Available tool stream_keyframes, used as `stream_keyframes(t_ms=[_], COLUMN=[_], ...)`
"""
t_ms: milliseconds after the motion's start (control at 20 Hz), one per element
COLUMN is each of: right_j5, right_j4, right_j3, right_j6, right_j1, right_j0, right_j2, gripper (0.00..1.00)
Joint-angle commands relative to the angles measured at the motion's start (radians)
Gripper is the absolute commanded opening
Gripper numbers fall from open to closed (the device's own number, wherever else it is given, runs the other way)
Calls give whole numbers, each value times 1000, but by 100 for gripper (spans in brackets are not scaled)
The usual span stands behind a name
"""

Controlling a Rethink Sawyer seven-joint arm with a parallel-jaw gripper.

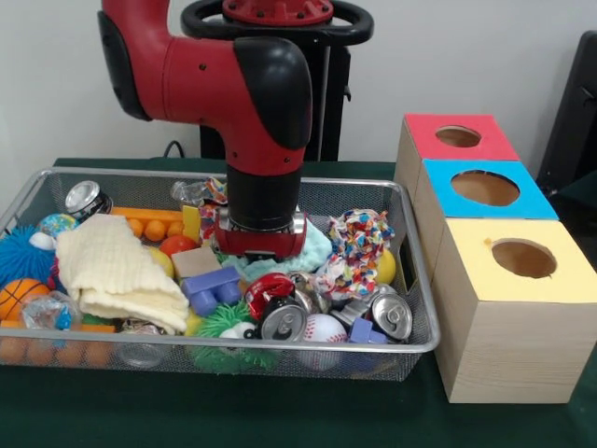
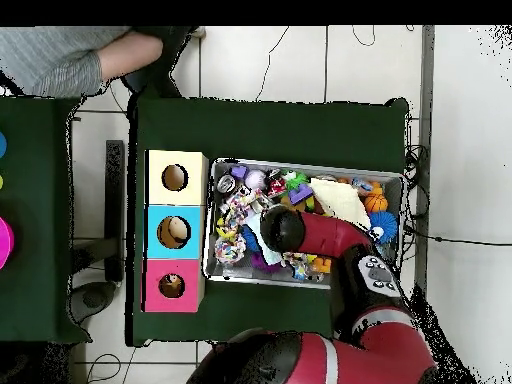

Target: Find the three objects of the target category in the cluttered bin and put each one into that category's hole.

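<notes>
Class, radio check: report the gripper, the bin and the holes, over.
Gripper low in the wire bin, grip state unseen. Crushed cans lie in clutter. Red box hole, blue, yellow open, unblocked.

Three boxes (image 1: 499,224), one bin (image 1: 410,341)

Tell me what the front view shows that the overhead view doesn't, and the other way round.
Only the front view shows single items clearly: crushed cans, a baseball, a folded yellow cloth and a small basketball. The arm's wrist is low over the bin's middle, and the claw below it is hidden.

Only the overhead view shows a person's grey sleeve at the top edge.

Both show the wire bin and the three boxes: red, blue and yellow.
</notes>
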Motion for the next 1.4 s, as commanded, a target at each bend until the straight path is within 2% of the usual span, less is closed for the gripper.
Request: stream_keyframes(t_ms=[50,450,550,800,1000,1400], right_j5=[44,172,222,345,403,387], right_j4=[-59,-66,-63,-52,-46,-46], right_j3=[-232,-263,-241,-162,-147,-138], right_j6=[-116,-65,-35,24,31,21], right_j1=[155,116,69,-104,-160,-165], right_j0=[-15,20,39,89,104,94], right_j2=[208,188,163,100,81,93], gripper=[0,0,0,0,0,0])
